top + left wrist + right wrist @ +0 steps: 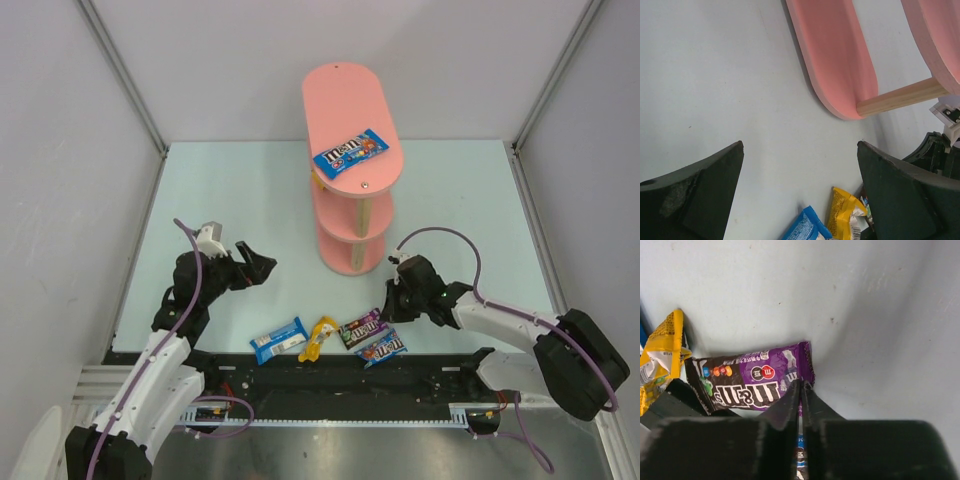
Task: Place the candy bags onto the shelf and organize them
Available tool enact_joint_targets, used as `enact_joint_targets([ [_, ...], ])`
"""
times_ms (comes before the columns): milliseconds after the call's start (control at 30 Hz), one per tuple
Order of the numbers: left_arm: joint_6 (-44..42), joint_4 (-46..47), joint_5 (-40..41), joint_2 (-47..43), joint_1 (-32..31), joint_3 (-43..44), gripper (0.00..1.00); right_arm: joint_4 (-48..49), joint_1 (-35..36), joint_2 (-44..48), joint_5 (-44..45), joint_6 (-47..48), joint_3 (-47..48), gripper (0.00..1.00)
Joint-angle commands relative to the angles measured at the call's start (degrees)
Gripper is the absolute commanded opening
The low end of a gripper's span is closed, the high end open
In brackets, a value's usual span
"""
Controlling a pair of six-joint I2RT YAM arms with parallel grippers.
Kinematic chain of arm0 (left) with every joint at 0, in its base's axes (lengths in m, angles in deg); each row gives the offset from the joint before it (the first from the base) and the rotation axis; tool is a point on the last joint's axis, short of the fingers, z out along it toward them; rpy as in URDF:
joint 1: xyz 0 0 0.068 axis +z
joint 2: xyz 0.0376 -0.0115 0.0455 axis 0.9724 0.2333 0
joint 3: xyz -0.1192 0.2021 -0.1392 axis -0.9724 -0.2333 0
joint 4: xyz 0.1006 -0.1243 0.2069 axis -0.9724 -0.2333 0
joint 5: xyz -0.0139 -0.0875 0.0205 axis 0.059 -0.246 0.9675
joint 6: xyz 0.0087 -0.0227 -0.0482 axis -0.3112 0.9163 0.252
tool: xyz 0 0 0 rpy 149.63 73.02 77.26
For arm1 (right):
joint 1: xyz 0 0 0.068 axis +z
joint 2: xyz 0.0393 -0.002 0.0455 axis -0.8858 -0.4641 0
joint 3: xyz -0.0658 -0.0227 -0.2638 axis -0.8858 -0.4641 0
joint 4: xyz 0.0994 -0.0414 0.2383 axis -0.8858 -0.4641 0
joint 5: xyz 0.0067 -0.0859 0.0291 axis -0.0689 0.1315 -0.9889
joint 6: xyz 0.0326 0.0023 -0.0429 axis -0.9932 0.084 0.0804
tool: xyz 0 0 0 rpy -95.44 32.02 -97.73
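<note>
Nearest me, in front of the shelf (345, 100), four bags are lying in a row on the table (220, 200). The blue bag (278, 340) is lying farthest left, and the yellow bag (318, 338) is sitting crumpled just beside it. The purple bag (752, 380) is lying flat next, and a fourth bag (383, 348) is lying just to its right. I am clenching my right gripper (801, 390) on the purple bag's right edge, and the fingers are nearly meeting around a thin strip of wrapper. My left gripper (800, 145) is hanging over the table to the left of the shelf's foot, with its jaws spread wide and gripping nothing. Farthest off, a top bag (350, 152), also blue, is resting slantwise on the shelf's top board near its front end.
</note>
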Motion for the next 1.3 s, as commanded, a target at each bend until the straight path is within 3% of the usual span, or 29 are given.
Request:
enact_joint_targets([
  [0, -0.2, 0.9, -0.9, -0.8, -0.2, -0.3, 1.0, -1.8, 0.4, 3.2, -0.2, -0.4, -0.5, 0.0],
  [200, 0.1, 0.9, -0.8, -1.0, -0.2, -0.3, 1.0, -2.8, -2.5, 13.2, 1.2, -2.4, -0.3, 0.0],
  [367, 0.2, 0.9, -0.9, -0.6, -0.2, -0.3, 1.0, -6.5, -11.5, 17.0, 4.8, -4.2, 2.1, 0.0],
  [600, 0.1, 0.9, -0.9, 0.0, -0.2, -0.2, 1.0, -2.0, -20.0, 14.2, 4.8, -4.8, 7.2, 0.0],
  [833, 0.2, 1.0, -1.1, 0.3, -0.2, -0.2, 1.0, 6.6, -26.4, 8.4, -1.4, -3.2, 15.6, 0.0],
  [1267, 0.2, 1.2, -1.8, 1.6, -0.2, -0.3, 1.0, 19.2, -29.8, -4.2, -14.5, -5.1, 22.4, 0.0],
])
